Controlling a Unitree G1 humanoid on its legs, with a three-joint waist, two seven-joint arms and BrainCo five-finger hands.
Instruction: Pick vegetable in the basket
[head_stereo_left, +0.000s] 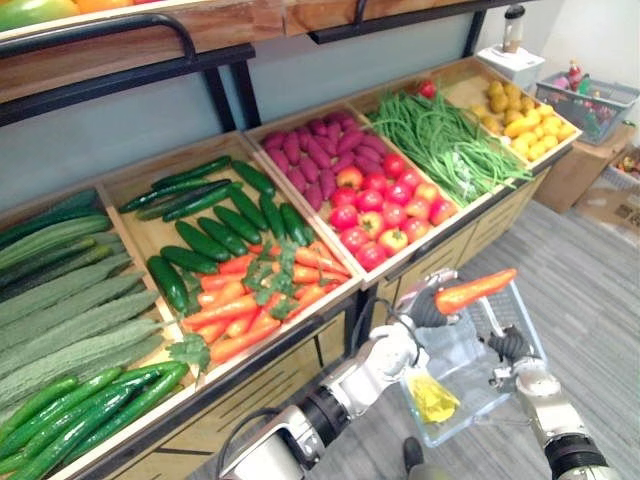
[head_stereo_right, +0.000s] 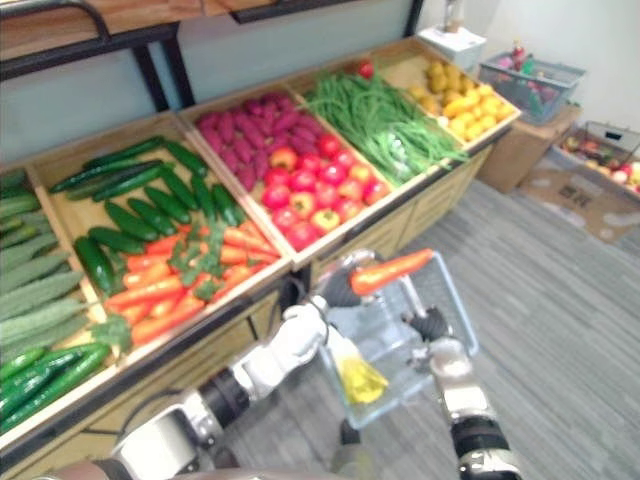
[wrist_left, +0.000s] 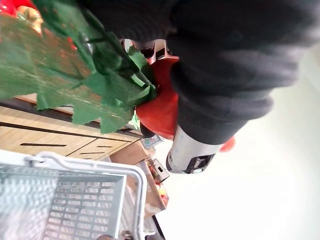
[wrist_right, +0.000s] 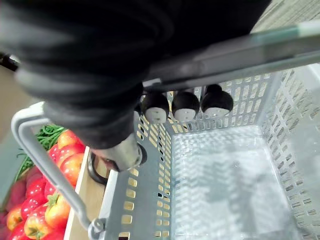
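Currently the pick looks done and the drop has not happened.

- Left hand (head_stereo_left: 424, 306): fingers closed round a carrot (head_stereo_left: 478, 289), held level, pointed end toward the robot's right. The left wrist view shows its green leafy top (wrist_left: 75, 70) bunched by the palm.
- Carrot position: in the air above the basket (wrist_right: 147, 192), over the edge nearest the stall. It touches neither rim nor floor.
- Right hand (head_stereo_left: 508, 346): fingers wrapped round the basket's handle (wrist_right: 235, 52), dark tips curled under the bar. It carries the basket in front of the stall.
- Basket contents: one yellow item (head_stereo_left: 433, 398) lies in the near corner; I cannot tell what it is. The rest of the floor looks bare.

Left to do, by my reading: lower or release the carrot so it lands inside.

Surroundings: the wooden stall holds a carrot bin (head_stereo_left: 250, 305) beside cucumbers (head_stereo_left: 215, 235), then purple sweet potatoes (head_stereo_left: 320, 150) with red tomatoes (head_stereo_left: 385, 210), green beans (head_stereo_left: 450, 145) and yellow fruit (head_stereo_left: 525, 115).

Obstacles: the mouth below the carrot appears open. The handle and right hand sit on the near side, close enough that a long carrot dropped level could catch the bar or the rim. The trailing leaves may drag on the wall.
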